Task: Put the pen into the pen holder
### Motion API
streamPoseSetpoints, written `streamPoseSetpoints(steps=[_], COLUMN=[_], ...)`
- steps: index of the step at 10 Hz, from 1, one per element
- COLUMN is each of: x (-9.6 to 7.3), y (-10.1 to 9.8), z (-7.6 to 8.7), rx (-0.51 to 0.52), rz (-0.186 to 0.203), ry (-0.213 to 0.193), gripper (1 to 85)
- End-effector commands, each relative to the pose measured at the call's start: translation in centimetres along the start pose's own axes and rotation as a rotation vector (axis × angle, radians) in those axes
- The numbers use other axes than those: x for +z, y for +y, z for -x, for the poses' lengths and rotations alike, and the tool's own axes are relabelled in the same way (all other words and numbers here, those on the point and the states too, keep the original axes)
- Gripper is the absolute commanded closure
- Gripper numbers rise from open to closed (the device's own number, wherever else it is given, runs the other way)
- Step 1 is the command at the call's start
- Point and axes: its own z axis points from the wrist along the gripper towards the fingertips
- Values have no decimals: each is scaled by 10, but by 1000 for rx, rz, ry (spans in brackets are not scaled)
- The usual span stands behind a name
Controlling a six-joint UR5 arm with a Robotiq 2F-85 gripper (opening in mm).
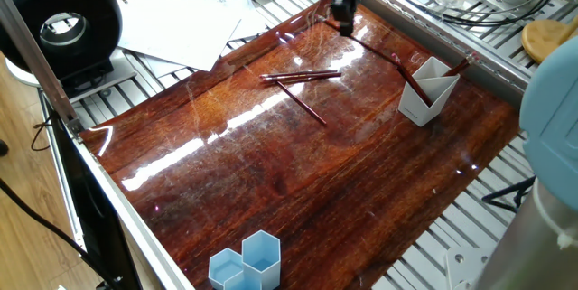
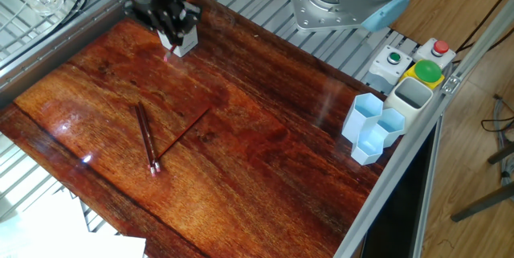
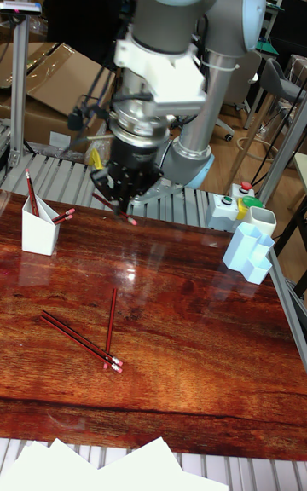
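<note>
The gripper (image 3: 119, 198) is closed on a red pen (image 3: 112, 210), held lifted above the bench (image 1: 298, 182) and partway toward the white pen holder (image 1: 424, 91). Carry it over the holder's slanted rim, tip it steeper, and lower it past the three pens already leaning inside. Three more pens (image 3: 85, 339) lie on the bench, away from the holder. Blue hexagonal cups (image 2: 372, 128) are farther off still.
</note>
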Motion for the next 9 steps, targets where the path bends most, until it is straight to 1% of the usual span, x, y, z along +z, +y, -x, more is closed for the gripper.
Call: streamPoseSetpoints(steps=[1, 2, 3, 4, 5, 6, 7, 8, 9], x=[-3, -3, -3, -3, -4, -6, -15, -17, -15], y=[-10, -15, -17, -20, -26, -20, -17, -24, -32], z=[-17, -11, -4, -3, -11, -19, -46, -68, -73], rx=[98, 150, 173, 186, 182, 161, 127, 92, 80], rz=[-10, -27, -31, -45, -70, -51, -34, -33, -33], ry=[20, -2, -31, -36, -6, 5, -9, -37, -95], gripper=[847, 847, 847, 847, 847, 847, 847, 847, 847])
